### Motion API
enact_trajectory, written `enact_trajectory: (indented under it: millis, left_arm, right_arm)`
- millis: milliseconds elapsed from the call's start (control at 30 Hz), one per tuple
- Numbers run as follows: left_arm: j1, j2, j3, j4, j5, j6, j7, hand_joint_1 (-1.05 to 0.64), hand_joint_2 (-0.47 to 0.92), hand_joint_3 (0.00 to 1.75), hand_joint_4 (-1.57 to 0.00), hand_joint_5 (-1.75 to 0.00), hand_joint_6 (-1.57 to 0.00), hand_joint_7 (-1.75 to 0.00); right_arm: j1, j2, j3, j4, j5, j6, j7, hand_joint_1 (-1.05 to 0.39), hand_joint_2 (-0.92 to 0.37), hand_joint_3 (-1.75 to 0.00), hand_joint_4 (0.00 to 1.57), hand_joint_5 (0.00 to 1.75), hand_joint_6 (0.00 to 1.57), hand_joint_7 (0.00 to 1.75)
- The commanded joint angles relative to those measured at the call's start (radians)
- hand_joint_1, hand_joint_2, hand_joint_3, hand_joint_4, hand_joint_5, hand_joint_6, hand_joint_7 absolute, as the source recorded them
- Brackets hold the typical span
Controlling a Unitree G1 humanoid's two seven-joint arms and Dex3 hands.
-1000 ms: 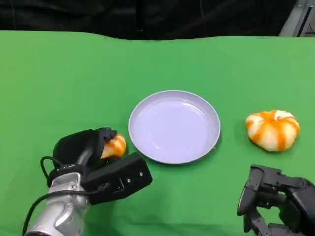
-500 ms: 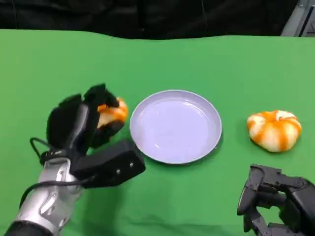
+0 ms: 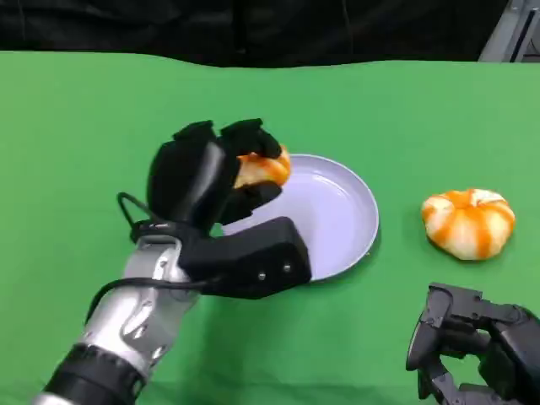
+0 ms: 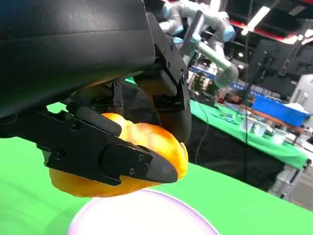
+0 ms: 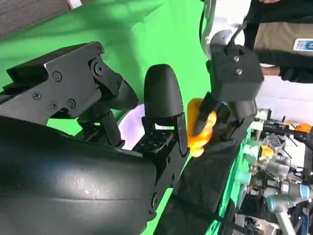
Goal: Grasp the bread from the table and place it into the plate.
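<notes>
My left hand (image 3: 211, 173) is clamped on the bread (image 3: 261, 167), black fingers wrapped over its top and down its near side so that only an orange-and-cream edge shows toward the plate. In the left wrist view I see the fingers (image 4: 122, 164) pressed against the bread (image 4: 166, 147) from both sides, with the loaf lifted clear of the pale rim below it. From the head view the bread hangs above the left rim of the lavender plate (image 3: 346, 215), not resting in it. My silver left forearm (image 3: 126, 325) runs up from the lower left, and its black wrist block covers the near-left part of the plate.

My right hand (image 3: 472, 350) sits low at the lower right corner, above the green table (image 3: 84, 126), with nothing in it; its fingers look curled inward. The right wrist view shows those fingers (image 5: 164, 105) bent, and beyond them the bread (image 5: 198, 129) in the other hand.

A second orange-striped bun (image 3: 468, 221) lies on the cloth to the right of the plate, apart from it and just beyond my right hand.
</notes>
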Motion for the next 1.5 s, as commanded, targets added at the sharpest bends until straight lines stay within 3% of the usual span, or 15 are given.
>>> enact_trajectory:
  millis: [33, 100, 200, 300, 333, 400, 500, 533, 600, 633, 733, 1233, 1367, 1467, 1500]
  left_arm:
    - [-0.053, -0.025, -0.026, 0.083, 0.008, -0.016, -0.004, -0.12, 0.92, 0.15, -0.65, -1.74, -0.81, -1.15]
    - [-0.066, -0.036, -0.036, 0.121, 0.009, -0.023, 0.001, -0.12, 0.92, 0.16, -0.63, -1.75, -0.74, -1.28]
    - [-0.083, -0.050, -0.044, 0.174, 0.001, -0.039, 0.002, -0.13, 0.92, 0.19, -0.67, -1.59, -0.88, -0.81]
    - [-0.090, -0.053, -0.042, 0.190, 0.000, -0.047, 0.006, -0.13, 0.92, 0.20, -0.67, -1.57, -0.92, -0.71]
    - [-0.092, -0.059, -0.040, 0.231, -0.021, -0.084, -0.010, -0.13, 0.92, 0.23, -0.66, -1.47, -0.89, -0.66]
    - [-0.099, -0.064, -0.040, 0.293, -0.054, -0.138, -0.046, -0.16, 0.92, 0.31, -0.73, -0.78, -0.84, -0.31]
    - [-0.110, -0.038, -0.064, 0.309, -0.050, -0.154, -0.120, -0.26, 0.92, 0.36, -0.67, -0.35, -0.73, -0.08]
    - [-0.111, -0.027, -0.073, 0.304, -0.043, -0.153, -0.145, -0.45, 0.92, 0.39, -0.44, -0.17, -0.56, -0.04]
    - [-0.110, -0.009, -0.092, 0.286, -0.030, -0.139, -0.193, -0.59, 0.92, 0.43, -0.26, -0.06, -0.43, -0.01]
    - [-0.108, -0.003, -0.097, 0.278, -0.025, -0.132, -0.212, -0.70, 0.92, 0.49, -0.11, -0.02, -0.34, 0.00]
    - [-0.103, 0.015, -0.113, 0.246, -0.008, -0.108, -0.272, -0.83, 0.92, 0.65, -0.01, 0.00, -0.19, 0.00]
    - [-0.044, 0.063, -0.115, 0.090, 0.013, -0.027, -0.343, -1.05, 0.92, 0.88, 0.00, 0.00, 0.00, 0.00]
    - [0.014, 0.074, -0.046, -0.026, -0.088, -0.023, -0.416, -0.99, 0.92, 0.81, 0.00, 0.00, -0.01, 0.00]
    - [0.073, 0.064, 0.032, -0.126, -0.205, -0.020, -0.465, -0.72, 0.92, 0.56, -0.03, -0.01, -0.12, -0.03]
    - [0.092, 0.057, 0.058, -0.154, -0.244, -0.025, -0.471, -0.51, 0.92, 0.43, -0.10, -0.04, -0.22, -0.06]
  right_arm:
    - [0.009, -0.005, -0.001, -0.017, 0.012, 0.000, -0.003, -0.02, -0.65, -1.06, 0.74, 1.75, 0.69, 1.54]
    - [0.012, -0.007, -0.001, -0.022, 0.014, 0.005, -0.001, -0.03, -0.65, -1.06, 0.74, 1.75, 0.69, 1.54]
    - [0.016, -0.008, -0.001, -0.029, 0.017, 0.011, 0.001, -0.03, -0.65, -1.05, 0.74, 1.75, 0.70, 1.53]
    - [0.017, -0.008, -0.001, -0.030, 0.018, 0.012, 0.001, -0.03, -0.65, -1.05, 0.74, 1.75, 0.70, 1.53]
    - [0.023, -0.007, 0.001, -0.037, 0.021, 0.013, 0.002, -0.04, -0.65, -1.05, 0.74, 1.75, 0.70, 1.53]
    - [0.031, -0.006, 0.004, -0.050, 0.024, 0.018, 0.001, -0.05, -0.65, -1.05, 0.75, 1.75, 0.71, 1.53]
    - [0.035, -0.006, 0.007, -0.057, 0.023, 0.022, 0.000, -0.05, -0.65, -1.05, 0.75, 1.75, 0.71, 1.53]
    - [0.035, -0.007, 0.007, -0.058, 0.023, 0.023, 0.000, -0.04, -0.65, -1.05, 0.76, 1.75, 0.71, 1.53]
    - [0.034, -0.007, 0.006, -0.057, 0.029, 0.024, 0.003, -0.04, -0.66, -1.05, 0.76, 1.75, 0.71, 1.53]
    - [0.033, -0.006, 0.006, -0.056, 0.031, 0.024, 0.003, -0.04, -0.66, -1.05, 0.76, 1.75, 0.71, 1.53]
    - [0.029, -0.004, 0.007, -0.044, 0.029, 0.009, 0.003, -0.03, -0.65, -1.05, 0.77, 1.75, 0.71, 1.53]
    - [0.026, -0.006, 0.006, -0.046, 0.030, 0.019, 0.004, -0.04, -0.65, -1.06, 0.76, 1.75, 0.71, 1.52]
    - [0.024, -0.004, 0.008, -0.047, 0.034, 0.028, 0.003, -0.04, -0.65, -1.05, 0.75, 1.75, 0.72, 1.51]
    - [0.022, -0.001, 0.010, -0.044, 0.032, 0.024, 0.001, -0.04, -0.65, -1.05, 0.75, 1.75, 0.72, 1.50]
    - [0.021, 0.001, 0.011, -0.043, 0.034, 0.025, 0.000, -0.04, -0.65, -1.05, 0.76, 1.75, 0.72, 1.50]
